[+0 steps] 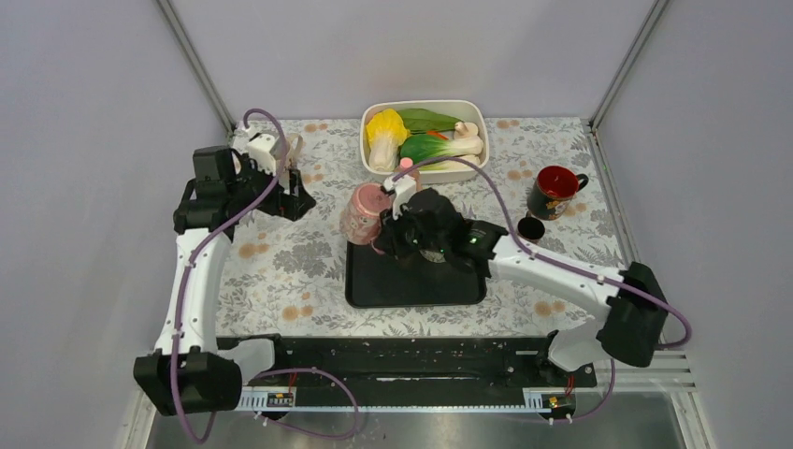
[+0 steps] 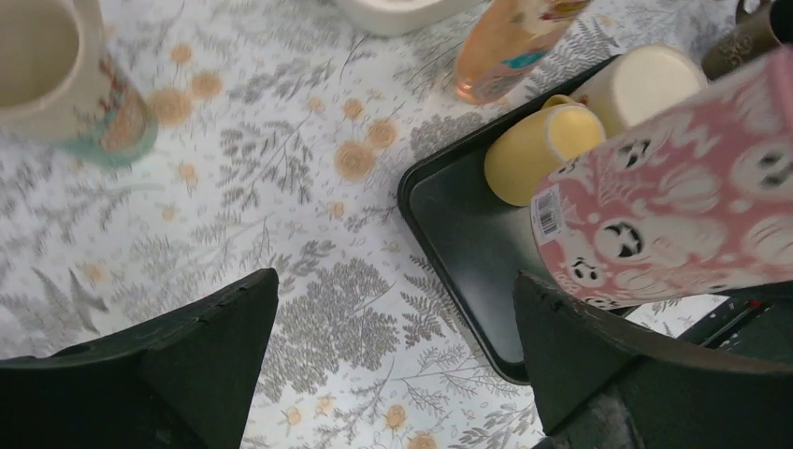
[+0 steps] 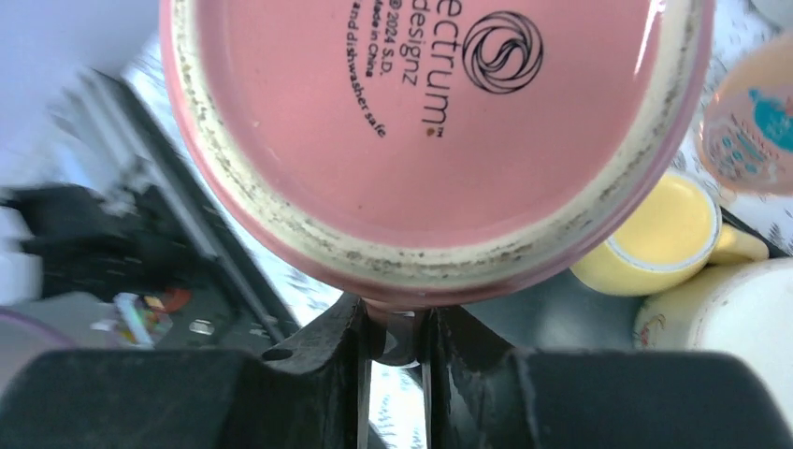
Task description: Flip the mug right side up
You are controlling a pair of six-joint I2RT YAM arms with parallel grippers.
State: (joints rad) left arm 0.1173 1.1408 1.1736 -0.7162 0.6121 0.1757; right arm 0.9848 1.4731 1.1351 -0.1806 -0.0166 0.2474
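A pink mug (image 1: 363,211) with white ghost faces hangs tilted over the left end of the black tray (image 1: 411,285). My right gripper (image 1: 388,227) is shut on its handle. In the right wrist view the mug's pink base (image 3: 430,122) fills the frame and the handle (image 3: 397,329) sits pinched between the fingers. The left wrist view shows the mug's patterned side (image 2: 673,206) at the right. My left gripper (image 1: 295,201) is open and empty over the tablecloth, left of the tray, and shows in its wrist view (image 2: 397,309).
A yellow mug (image 2: 538,150) and a cream mug (image 2: 641,84) lie on the tray. A peach bottle (image 2: 505,47) stands behind it. A cream cup (image 2: 65,79) stands at far left. A white bin of vegetables (image 1: 425,138), a red-lined dark mug (image 1: 554,192) and a small dark cup (image 1: 530,227) are further back.
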